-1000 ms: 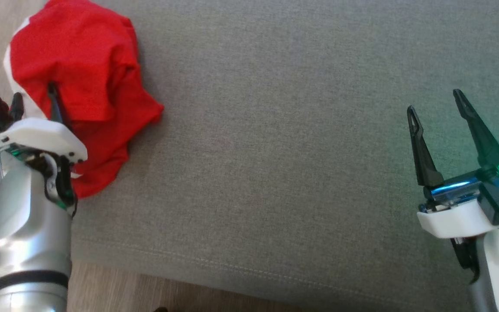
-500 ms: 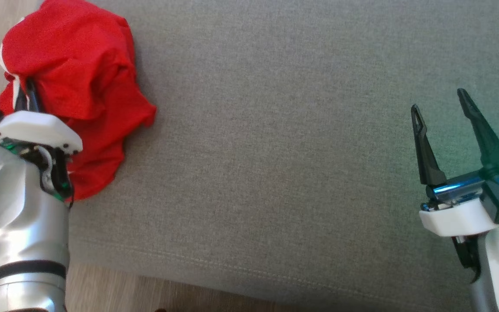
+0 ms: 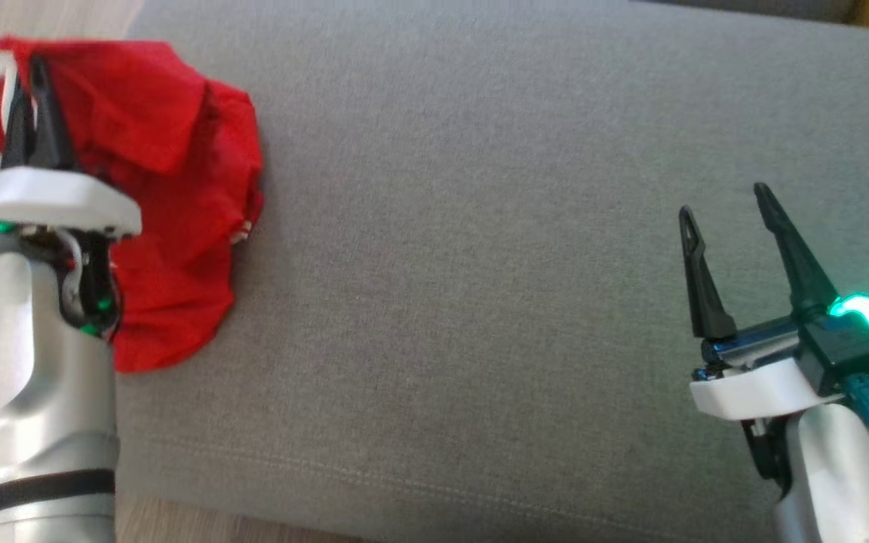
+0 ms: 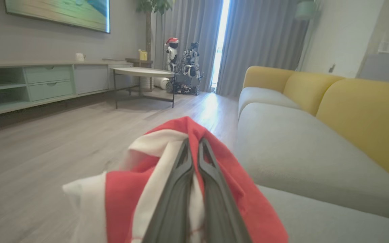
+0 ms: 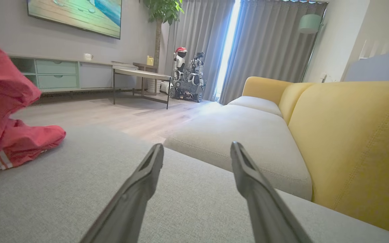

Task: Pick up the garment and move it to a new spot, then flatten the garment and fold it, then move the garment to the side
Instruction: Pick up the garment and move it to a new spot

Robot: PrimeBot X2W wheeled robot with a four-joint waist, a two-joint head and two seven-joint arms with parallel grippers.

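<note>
**Left pincer clamped on the red garment**

The left gripper (image 4: 194,145) has its two dark fingers pressed together, and there's cloth caught between them: a fold of the red garment (image 3: 178,188), white trim and all. In the left wrist view the fabric bunches up around both fingers in the lower middle of the frame, with red on the right and white stripes on the left.

From the head camera, that pincer sits in the upper left corner, its tips buried in the top of the heap. The garment spreads out below and to the right of it, a crumpled red mound at the left edge of the grey seat cushion (image 3: 480,264). The silver forearm (image 3: 35,362) covers its lower left part.

Over at the lower right of the head view, the right gripper (image 3: 725,205) hovers with its fingers spread wide and nothing between them, well apart from the cloth. In its own wrist view, the garment is at the far left, its lower end resting on the cushion.

Beyond that, yellow backrests (image 5: 349,135) run along the right, with the wooden floor (image 4: 62,135), a low table (image 5: 140,73) and grey curtains (image 5: 265,50) behind.
</note>
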